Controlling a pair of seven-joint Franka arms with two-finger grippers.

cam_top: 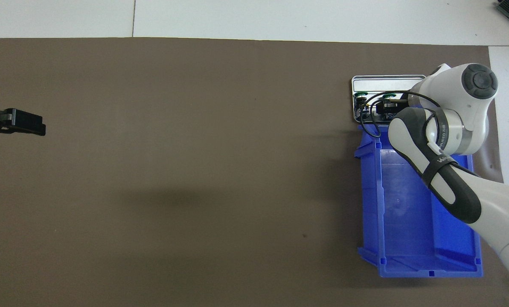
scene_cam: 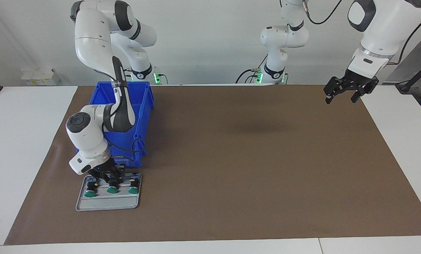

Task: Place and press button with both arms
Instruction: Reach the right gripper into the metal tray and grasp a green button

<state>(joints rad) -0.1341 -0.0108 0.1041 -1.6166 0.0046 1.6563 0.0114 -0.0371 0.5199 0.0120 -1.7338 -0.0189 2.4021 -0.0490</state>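
Three green-capped buttons lie in a row on a grey tray point(scene_cam: 108, 204) toward the right arm's end of the table. My right gripper point(scene_cam: 112, 181) is down on the tray, its fingers closed against the black body of the middle button point(scene_cam: 112, 190). The outer buttons point(scene_cam: 89, 193) point(scene_cam: 133, 190) lie free on either side of it. In the overhead view the right wrist covers only the right part of the tray point(cam_top: 386, 79), and only two green caps point(cam_top: 361, 94) point(cam_top: 388, 96) show. My left gripper point(scene_cam: 341, 98) point(cam_top: 36, 123) hangs open and holds nothing, high over the brown mat's edge at the left arm's end, where it waits.
An open blue bin point(scene_cam: 143, 106) point(cam_top: 408, 221) stands directly beside the tray, nearer to the robots, and the right arm reaches over it. A brown mat point(scene_cam: 249, 158) covers the table between the two arms.
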